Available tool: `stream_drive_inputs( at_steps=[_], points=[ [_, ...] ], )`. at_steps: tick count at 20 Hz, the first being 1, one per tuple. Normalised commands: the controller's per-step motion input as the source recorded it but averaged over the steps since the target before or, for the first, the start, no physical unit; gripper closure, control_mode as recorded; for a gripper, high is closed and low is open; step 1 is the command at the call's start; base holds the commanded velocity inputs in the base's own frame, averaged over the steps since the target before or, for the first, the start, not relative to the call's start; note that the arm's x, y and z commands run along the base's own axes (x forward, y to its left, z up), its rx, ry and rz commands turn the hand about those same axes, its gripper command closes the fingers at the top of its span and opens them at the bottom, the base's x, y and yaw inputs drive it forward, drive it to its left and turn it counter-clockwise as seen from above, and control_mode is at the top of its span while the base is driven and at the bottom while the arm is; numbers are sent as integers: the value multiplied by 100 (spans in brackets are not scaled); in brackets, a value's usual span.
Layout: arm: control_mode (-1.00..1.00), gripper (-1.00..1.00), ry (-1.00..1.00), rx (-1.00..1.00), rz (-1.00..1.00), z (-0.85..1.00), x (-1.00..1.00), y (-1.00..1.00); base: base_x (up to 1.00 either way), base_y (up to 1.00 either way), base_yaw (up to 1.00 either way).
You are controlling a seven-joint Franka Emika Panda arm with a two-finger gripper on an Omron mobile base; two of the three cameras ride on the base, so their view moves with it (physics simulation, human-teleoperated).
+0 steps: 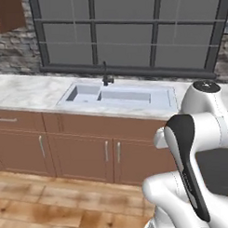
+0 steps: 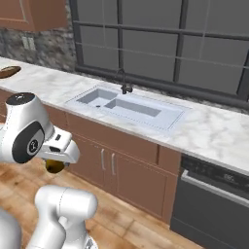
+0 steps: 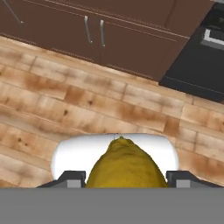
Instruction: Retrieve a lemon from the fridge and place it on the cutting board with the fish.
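Note:
The yellow-orange lemon (image 3: 127, 162) sits between my fingertips in the hand view, with my gripper (image 3: 127, 180) shut on it above the wooden floor. From the right base view the lemon (image 2: 54, 166) hangs under the white hand, and the gripper (image 2: 55, 163) is low in front of the cabinets. A dark brown sliver of the cutting board (image 2: 8, 71) lies on the counter at the far left edge. The fish and the fridge are out of view.
A marble counter (image 1: 26, 91) holds a grey sink (image 1: 117, 95) with a dark faucet (image 1: 106, 74) under a big window. Brown cabinet doors (image 1: 80, 154) run below it. A black dishwasher (image 2: 214, 204) stands to the right. Wooden floor (image 3: 65, 105) lies beneath the hand.

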Motion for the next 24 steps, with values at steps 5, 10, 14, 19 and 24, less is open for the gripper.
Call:
stream_drive_inputs(
  at_steps=[5,10,14,19,24],
  points=[
    [100,100,0,0,0,0,0,0,97,100,-22],
    [100,100,0,0,0,0,0,0,95,100,-21],
    [100,100,0,0,0,0,0,0,69,100,-20],
    [100,100,0,0,0,0,0,0,46,100,-17],
    [100,100,0,0,0,0,0,0,18,100,-12]
  ],
)
